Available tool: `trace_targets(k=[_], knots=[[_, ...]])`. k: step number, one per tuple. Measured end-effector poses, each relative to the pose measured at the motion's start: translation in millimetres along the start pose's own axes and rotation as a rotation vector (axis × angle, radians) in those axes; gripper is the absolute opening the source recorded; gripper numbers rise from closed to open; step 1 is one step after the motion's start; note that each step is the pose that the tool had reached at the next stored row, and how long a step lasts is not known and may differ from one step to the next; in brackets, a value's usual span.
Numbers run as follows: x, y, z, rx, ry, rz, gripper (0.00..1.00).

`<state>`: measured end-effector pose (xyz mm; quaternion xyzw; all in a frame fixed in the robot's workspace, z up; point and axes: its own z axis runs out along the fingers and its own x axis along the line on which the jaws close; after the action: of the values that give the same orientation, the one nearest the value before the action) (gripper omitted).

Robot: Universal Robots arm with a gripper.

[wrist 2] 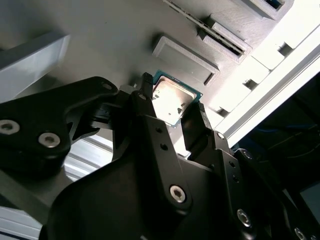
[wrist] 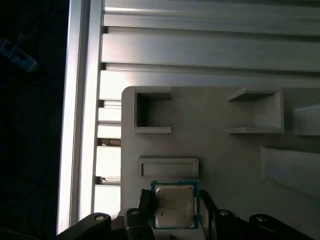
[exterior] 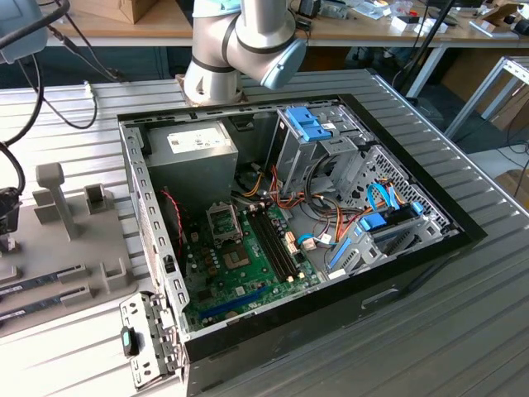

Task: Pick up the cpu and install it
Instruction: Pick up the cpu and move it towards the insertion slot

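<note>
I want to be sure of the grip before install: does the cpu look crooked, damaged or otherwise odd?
Nothing stands out. In both wrist views the cpu sits square in the gripper, which is closed on two opposite edges, over the grey fixture tray. Its silvery top shows no dent or chip, though glare hides part of it.

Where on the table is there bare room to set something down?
Bare slatted table lies at the exterior view's right of the computer case. Crowded: the case's inside, and the grey tray with posts at the exterior view's left.

Robotics lab: arm (exterior: 240,41) on slotted aluminium table (exterior: 463,314), opened computer case (exterior: 289,231), cluttered workbenches (exterior: 372,33) behind
</note>
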<state>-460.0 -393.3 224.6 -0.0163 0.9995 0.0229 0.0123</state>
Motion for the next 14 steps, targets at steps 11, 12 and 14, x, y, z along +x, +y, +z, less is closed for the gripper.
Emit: trace_targets(k=[11,12,14], knots=[[-0.2,0.3,-6.6,0.0,-0.0001,0.0,0.47],[-0.2,0.3,-7.2,0.0,0.0,0.0,0.47],[-0.2,0.4,-8.0,0.0,0.0,0.0,0.47]])
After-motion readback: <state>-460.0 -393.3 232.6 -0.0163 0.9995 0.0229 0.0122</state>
